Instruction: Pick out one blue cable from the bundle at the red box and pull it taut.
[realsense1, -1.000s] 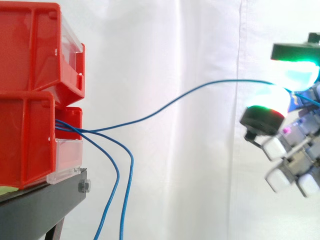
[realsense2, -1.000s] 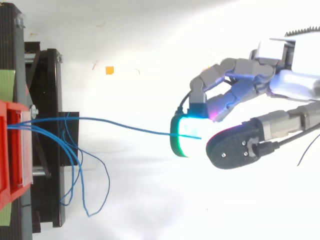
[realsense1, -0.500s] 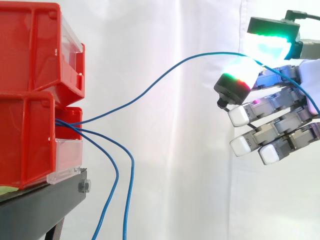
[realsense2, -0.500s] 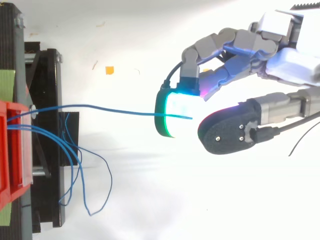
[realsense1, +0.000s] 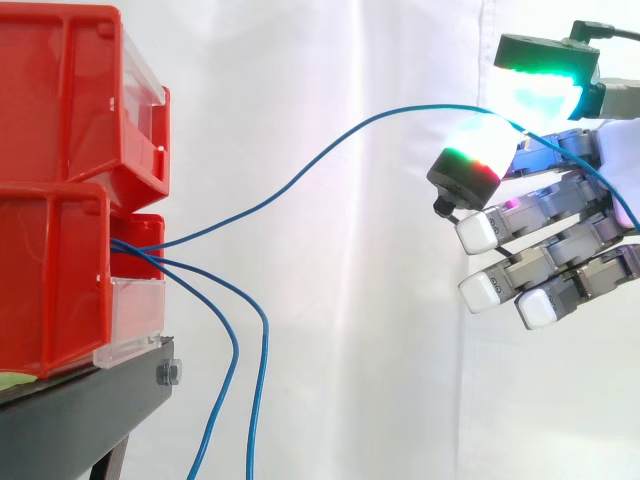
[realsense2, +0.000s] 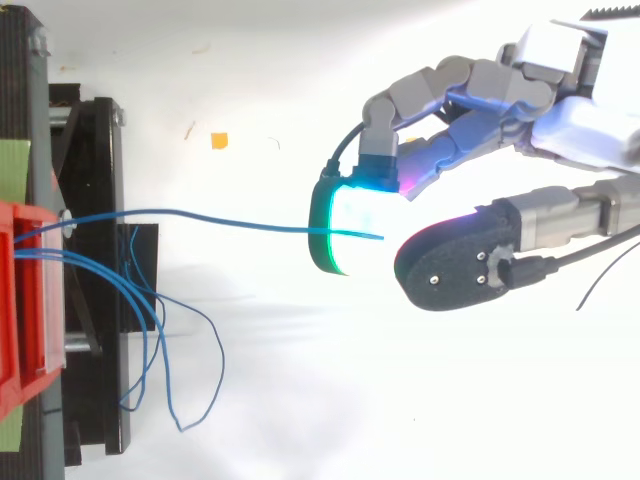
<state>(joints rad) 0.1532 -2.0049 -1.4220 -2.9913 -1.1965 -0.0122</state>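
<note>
The hand (realsense1: 570, 215) pinches one blue cable (realsense2: 230, 221) between two glowing pads. From there the cable arches down to the red box (realsense1: 55, 270).

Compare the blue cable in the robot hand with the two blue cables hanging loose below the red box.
The held cable climbs in a slack arc away from the red box; the loose cables droop downward. The robot hand pinches the held cable; the loose cables hang untouched. All are thin, blue and come out of the red box.
</note>
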